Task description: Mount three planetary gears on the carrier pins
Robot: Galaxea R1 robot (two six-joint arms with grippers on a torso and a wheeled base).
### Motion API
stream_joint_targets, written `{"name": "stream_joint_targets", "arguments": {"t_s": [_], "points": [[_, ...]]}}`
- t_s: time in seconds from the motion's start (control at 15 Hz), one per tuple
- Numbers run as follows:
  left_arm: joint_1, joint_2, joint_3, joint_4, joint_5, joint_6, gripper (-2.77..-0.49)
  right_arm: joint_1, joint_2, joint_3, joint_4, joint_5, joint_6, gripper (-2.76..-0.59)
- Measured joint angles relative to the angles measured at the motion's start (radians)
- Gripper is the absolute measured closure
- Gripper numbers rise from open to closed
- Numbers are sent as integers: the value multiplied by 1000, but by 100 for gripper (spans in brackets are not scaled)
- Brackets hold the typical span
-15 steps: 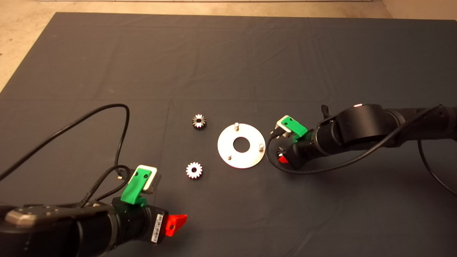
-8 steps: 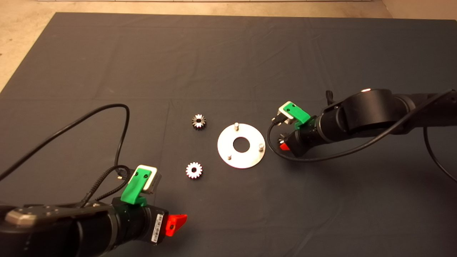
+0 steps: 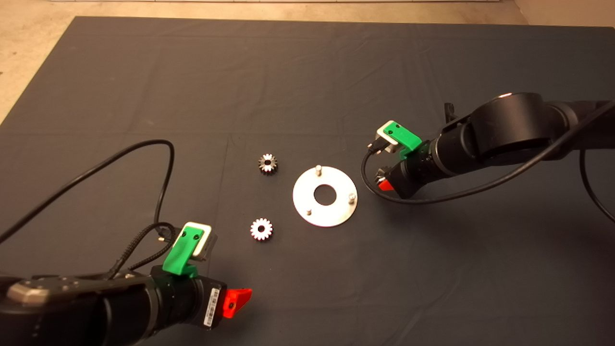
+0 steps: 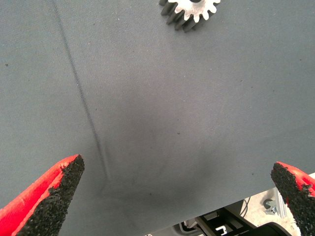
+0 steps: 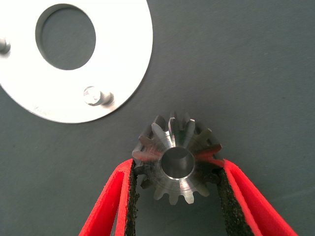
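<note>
Closest to the viewer, the left pincer (image 3: 234, 301) waits low over the front left of the dark mat (image 3: 307, 72), its red fingers (image 4: 47, 196) spread wide with nothing between them. A white barcode sticker sits on the black wrist just behind it, but the print is too small to read. A black cable (image 3: 144, 158) loops over the mat behind that arm. Just beyond the left pincer lies one planetary gear (image 3: 261, 229), flat on the mat with its bright face up; its toothed edge also shows in the left wrist view (image 4: 191, 12). To its right sits the flat silver disc (image 3: 325, 196) with its round centre hole, and the three carrier pins (image 3: 317, 168) stand upright near its rim, all bare. A second planetary gear (image 3: 267, 164) lies a little farther back, left of the disc and apart from it. The right pincer (image 3: 384, 184) hangs just beside the disc's right edge, pinching the third planetary gear (image 5: 177, 160) between its black pads, the gear's bore facing the wrist camera and the nearest pin close by. No readable writing shows on the gears or disc.
</note>
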Motion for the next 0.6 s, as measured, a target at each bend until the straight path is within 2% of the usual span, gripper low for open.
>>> {"name": "stream_joint_targets", "arguments": {"t_s": [0.07,0.2,0.4,0.47,0.6], "points": [[0,0,0,0,0,-4,-275,1,12,0,20,-2,-9,-97],[0,0,0,0,0,-10,-275,1,38,0,28,-3,-17,-96],[0,2,0,0,0,-14,-275,1,65,0,32,20,-25,-96],[0,2,0,0,0,-14,-275,1,67,0,32,33,-31,-96],[0,2,0,0,0,-16,-275,1,76,0,32,37,-35,-96]]}}
